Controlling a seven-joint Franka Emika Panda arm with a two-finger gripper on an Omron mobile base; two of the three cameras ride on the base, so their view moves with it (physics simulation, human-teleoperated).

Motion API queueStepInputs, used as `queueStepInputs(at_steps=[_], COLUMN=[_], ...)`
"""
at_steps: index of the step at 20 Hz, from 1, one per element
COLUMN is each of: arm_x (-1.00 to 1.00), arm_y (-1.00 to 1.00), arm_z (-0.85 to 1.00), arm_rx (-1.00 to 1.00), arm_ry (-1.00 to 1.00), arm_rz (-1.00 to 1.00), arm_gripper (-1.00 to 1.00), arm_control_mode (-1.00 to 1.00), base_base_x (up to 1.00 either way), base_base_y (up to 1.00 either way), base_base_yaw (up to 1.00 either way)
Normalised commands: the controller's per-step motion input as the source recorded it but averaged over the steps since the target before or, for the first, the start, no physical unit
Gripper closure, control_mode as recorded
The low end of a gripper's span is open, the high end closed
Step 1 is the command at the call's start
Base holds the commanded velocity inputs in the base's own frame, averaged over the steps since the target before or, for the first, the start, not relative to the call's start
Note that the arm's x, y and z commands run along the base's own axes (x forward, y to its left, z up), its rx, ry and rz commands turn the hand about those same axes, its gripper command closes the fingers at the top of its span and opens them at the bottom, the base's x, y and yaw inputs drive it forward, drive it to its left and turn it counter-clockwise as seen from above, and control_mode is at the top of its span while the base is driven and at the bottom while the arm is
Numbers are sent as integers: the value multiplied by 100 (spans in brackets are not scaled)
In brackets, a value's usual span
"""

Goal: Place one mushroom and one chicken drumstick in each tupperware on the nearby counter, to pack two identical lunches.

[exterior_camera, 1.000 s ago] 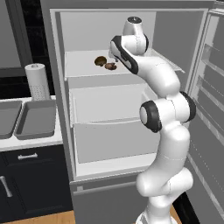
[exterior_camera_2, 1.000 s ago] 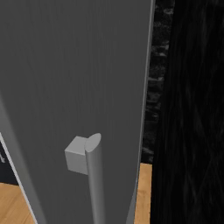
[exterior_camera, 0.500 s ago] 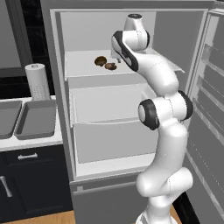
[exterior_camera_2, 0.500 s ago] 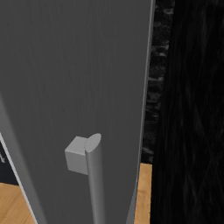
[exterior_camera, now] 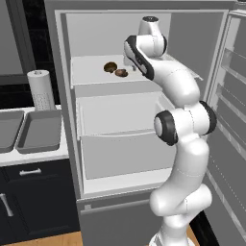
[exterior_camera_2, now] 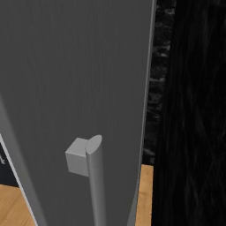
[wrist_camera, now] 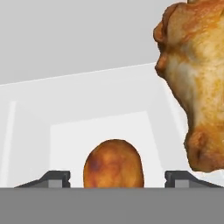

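Open and grey inside, the fridge (exterior_camera: 120,125) has a pale top shelf (exterior_camera: 91,67) where the food waits. Near the middle of that shelf lie two brown mushrooms, just beside each other. The white arm (exterior_camera: 180,120) reaches up near them, and a moment ago it sat a little differently – the hand has come in closer to the food.

From the hand view, the gripper (wrist_camera: 114,179) has a drumstick (wrist_camera: 113,165) sitting right between its two dark tips. The tips have drawn in from as wide as they go but have not pinched yet – there are gaps on both sides of the meat. So the grab is starting, not done. A second drumstick (wrist_camera: 197,83) fills the upper right of that view, very close.

Both pieces look bumpy and golden brown, with a rounded end, and a bit shiny like roasted skin. The shelf looks smooth and hard.

Left of the fridge, the white counter (exterior_camera: 33,156) holds two grey trays (exterior_camera: 38,134) near its back edge and a paper roll (exterior_camera: 41,89). Nothing sits in the trays yet
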Motion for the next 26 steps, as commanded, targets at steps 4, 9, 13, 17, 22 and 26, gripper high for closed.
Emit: queueStepInputs(at_steps=[4, 9, 13, 17, 22, 26], arm_x=[-41, -69, -97, -100, -100, -100], arm_y=[11, 16, 10, 0, 0, -3], arm_z=[-29, -8, 0, 0, 21, 55], arm_rx=[5, 9, 9, 5, 0, 0], arm_ry=[-10, -13, -26, -28, -13, -3], arm_rz=[0, 0, -1, -4, -1, 0], arm_gripper=[100, 100, 100, 100, 100, 100], arm_control_mode=[-100, -100, -100, -100, -100, -100], base_base_x=[0, 0, 0, 0, 0, 0], base_base_y=[0, 0, 0, 0, 0, 0], base_base_yaw=[0, 0, 0, 0, 0, 0])
